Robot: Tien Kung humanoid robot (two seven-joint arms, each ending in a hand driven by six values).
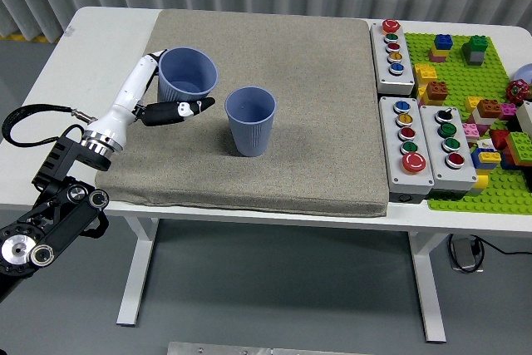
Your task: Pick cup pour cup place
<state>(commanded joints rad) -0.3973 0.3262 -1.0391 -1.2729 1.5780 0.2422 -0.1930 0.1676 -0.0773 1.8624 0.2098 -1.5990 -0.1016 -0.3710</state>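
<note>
Fingers [184, 109] of the left hand [162, 106] wrapped around the held cup [188, 76], thumb side across the front near the base, other fingers up the far left wall. Cup is blue, ridged, lifted off the mat and tipped a bit toward the camera so the open mouth shows; nothing to be seen inside. Hand is white with dark fingertips; wrist joins a black arm [50, 218] coming in from the lower left corner, with a black cable looping at the table's left edge.

Second cup [250, 120], same blue, stands upright on the grey mat [316, 97] just right of the held one, apart from it, mouth open. Mat covers most of the white table [100, 39].

Right of the mat: three grey button boxes [397, 46] with coloured buttons, one at the back, two side by side nearer the front. Beyond them a green baseplate [465, 81] strewn with coloured toy bricks, running off the right edge. Grey curtain behind the table.
</note>
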